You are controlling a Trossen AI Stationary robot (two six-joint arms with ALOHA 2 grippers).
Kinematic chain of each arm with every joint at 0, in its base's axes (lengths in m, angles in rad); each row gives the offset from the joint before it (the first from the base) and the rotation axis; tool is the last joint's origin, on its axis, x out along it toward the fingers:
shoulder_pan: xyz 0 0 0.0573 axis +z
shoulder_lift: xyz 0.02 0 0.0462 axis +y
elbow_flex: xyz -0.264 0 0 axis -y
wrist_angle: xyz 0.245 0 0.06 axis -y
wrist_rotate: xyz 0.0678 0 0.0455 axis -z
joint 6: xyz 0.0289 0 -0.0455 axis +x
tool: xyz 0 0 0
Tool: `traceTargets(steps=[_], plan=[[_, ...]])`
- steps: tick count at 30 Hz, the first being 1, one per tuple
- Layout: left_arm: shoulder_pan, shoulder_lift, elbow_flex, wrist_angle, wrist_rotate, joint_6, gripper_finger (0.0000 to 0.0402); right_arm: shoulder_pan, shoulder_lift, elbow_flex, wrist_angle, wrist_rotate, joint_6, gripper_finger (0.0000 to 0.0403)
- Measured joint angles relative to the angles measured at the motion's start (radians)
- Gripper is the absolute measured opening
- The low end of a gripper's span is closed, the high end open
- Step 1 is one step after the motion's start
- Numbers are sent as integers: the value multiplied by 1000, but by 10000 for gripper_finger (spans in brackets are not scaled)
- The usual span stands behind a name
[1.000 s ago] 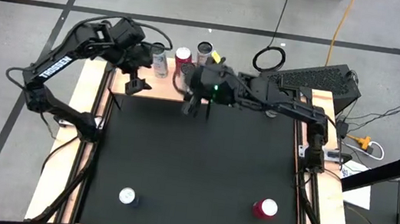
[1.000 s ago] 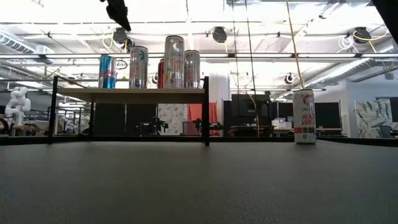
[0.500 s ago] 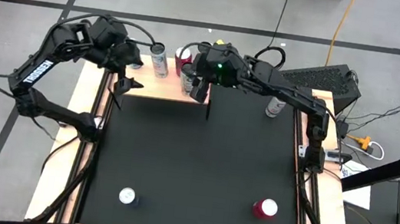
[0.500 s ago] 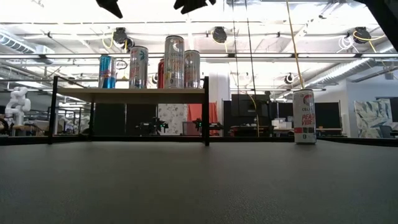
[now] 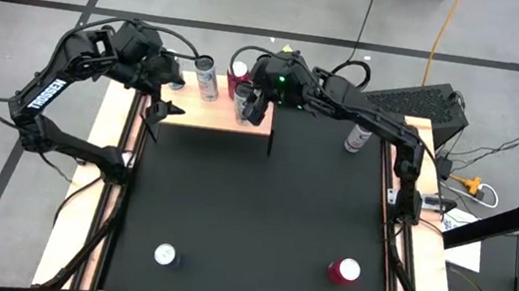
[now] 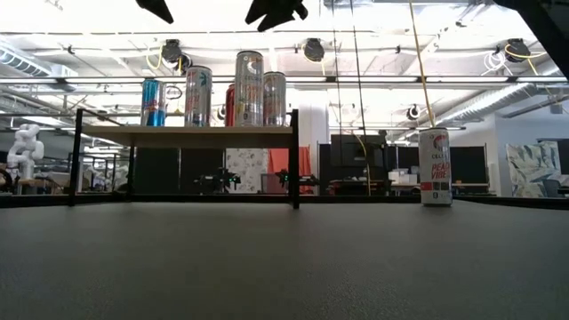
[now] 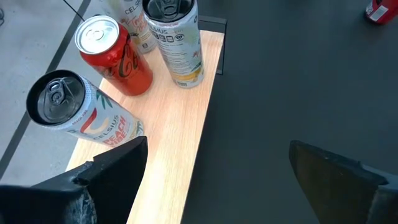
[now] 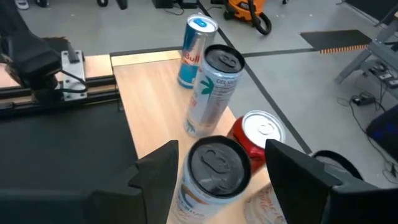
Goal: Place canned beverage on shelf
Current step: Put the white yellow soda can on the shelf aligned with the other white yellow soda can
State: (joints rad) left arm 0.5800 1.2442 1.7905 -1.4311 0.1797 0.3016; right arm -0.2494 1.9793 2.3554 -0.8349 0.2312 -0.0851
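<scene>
The shelf (image 6: 187, 133), a light-wood board on thin black legs, stands at the table's far edge. Several cans stand upright on it, among them a blue one (image 6: 153, 102), a red one (image 7: 115, 56) and a tall silver one (image 6: 249, 87). My right gripper (image 6: 276, 11) hangs open above the tall can's top (image 8: 214, 165), with a finger on either side and clear of it. My left gripper (image 5: 161, 109) is open and holds nothing, up in the air at the shelf's left end.
A white-and-red can (image 6: 435, 166) stands on the black mat to the right of the shelf. Two more cans, one silver-topped (image 5: 165, 254) and one red (image 5: 343, 270), stand near the front edge. The mat between them lies bare. Wooden rails run along both sides.
My right gripper has gone from in front of the shelf toward the table's far edge and now hangs over the cans. My left gripper has drawn back toward the left edge and risen a little. The cans have kept their places.
</scene>
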Motion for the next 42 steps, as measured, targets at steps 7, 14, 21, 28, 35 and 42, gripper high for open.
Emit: traceTargets(steps=[7,14,21,28,35,42], plan=[[0,0,0,0,0,-5,389,1,0,0,-18,1,-13,251],[0,0,0,0,-6,-2,389,1,0,0,-39,0,-22,339],[0,0,0,0,-6,-1,389,0,3,0,-37,1,17,383],[0,0,0,0,-6,-1,389,0,60,1,-28,2,21,387],[0,0,0,0,-6,-1,389,-1,104,1,-24,52,-12,387],[0,0,0,0,-6,-1,389,-11,101,1,-22,59,-13,387]])
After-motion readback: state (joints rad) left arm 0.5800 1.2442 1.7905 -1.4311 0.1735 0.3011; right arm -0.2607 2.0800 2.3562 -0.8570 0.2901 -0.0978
